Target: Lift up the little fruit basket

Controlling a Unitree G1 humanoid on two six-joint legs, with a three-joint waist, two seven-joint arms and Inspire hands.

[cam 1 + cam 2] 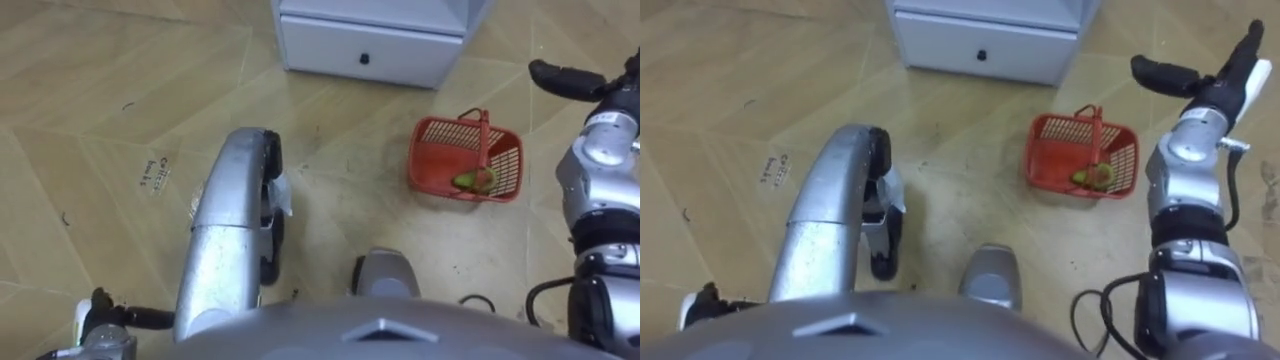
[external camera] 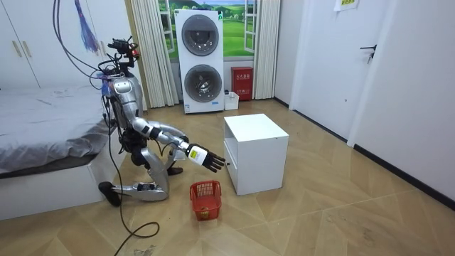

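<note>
Room view: the red fruit basket [image 2: 199,206] is set on the floor [image 2: 320,213] just before the white cabinet [image 2: 263,160], below the outstretched right hand [image 2: 206,161], which is held open; its handle [image 1: 484,140] seemingly runs toward the cabinet.

obstacle: white cabinet [image 1: 365,50] near basket [image 1: 440,160] | open floor [image 1: 335,195] on other sides

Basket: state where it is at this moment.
The basket stands on the floor at the right of the eye views, just before the white cabinet, with the right hand hovering above it.
</note>
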